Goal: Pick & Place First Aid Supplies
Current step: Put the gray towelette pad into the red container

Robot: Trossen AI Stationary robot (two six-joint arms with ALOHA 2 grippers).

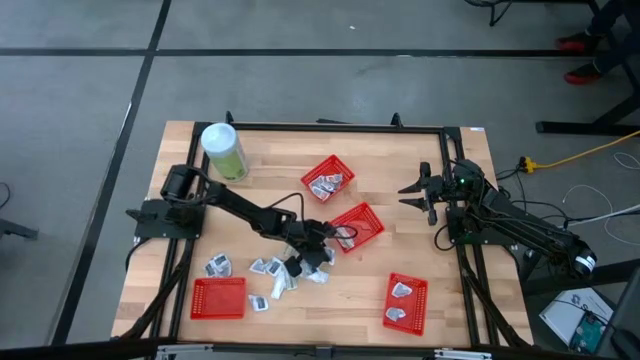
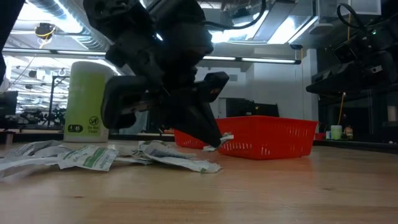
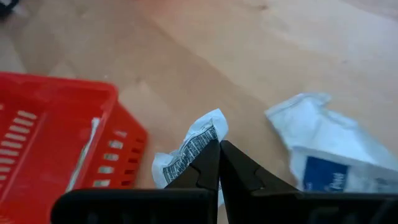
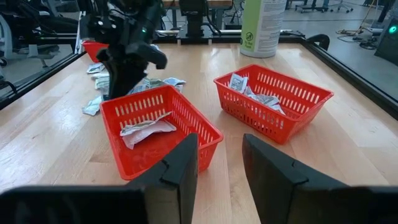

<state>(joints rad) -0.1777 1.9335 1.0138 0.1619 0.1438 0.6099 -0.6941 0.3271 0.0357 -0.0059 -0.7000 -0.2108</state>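
left gripper [image 1: 322,254] pinched closed mid-table; right gripper [image 1: 412,189] parted, idle

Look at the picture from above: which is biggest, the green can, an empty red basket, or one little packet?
1. Empty red basket
2. Green can, though it stands tall, nearer the camera, so this is unsure
3. Little packet, clearly smallest

packets [image 1: 268,270] left of ctr basket [image 1: 372,233] | canister [image 1: 224,151] behind | L end effector [image 1: 322,252] beside basket
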